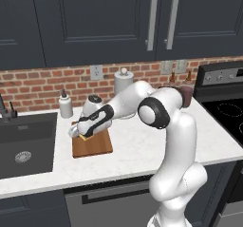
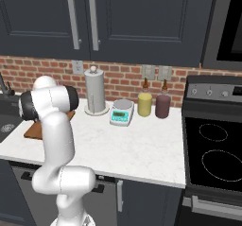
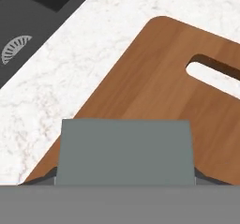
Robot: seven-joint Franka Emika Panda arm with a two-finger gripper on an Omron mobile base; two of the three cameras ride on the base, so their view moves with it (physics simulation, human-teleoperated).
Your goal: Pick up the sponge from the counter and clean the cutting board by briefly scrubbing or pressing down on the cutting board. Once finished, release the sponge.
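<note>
White, lightly veined marble-look counter (image 1: 142,147) runs under dark navy cabinet doors with long steel handles (image 1: 152,19), and behind it we see a red brick backsplash (image 2: 123,81). A dark inset sink (image 1: 26,143) with a round metal drain (image 3: 16,48) sits at the counter's left end, and a black stove top (image 2: 215,149) bounds it on the right. Along the wall stand a white soap dispenser (image 1: 65,105), an upright roll of white paper towels (image 2: 95,91), a white-and-teal kitchen scale (image 2: 122,113), and two bottles, one with yellow contents (image 2: 144,103) and one with dark purple contents (image 2: 163,105). Beside the sink lies the brown rectangular wooden cutting board (image 3: 159,101), smooth-grained with rounded corners and a narrow slot handle (image 3: 213,75) at one short end. Our gripper (image 1: 80,133) is low over this board, its fingers clamped on the small rectangular sponge (image 3: 125,150), whose flat grey-green scouring face shows between the dark fingertips (image 3: 200,176) in the hand view. In the left base view a yellow edge of the sponge shows under the gripper, over the left-middle part of the board; whether it presses on the wood we cannot tell.
</note>
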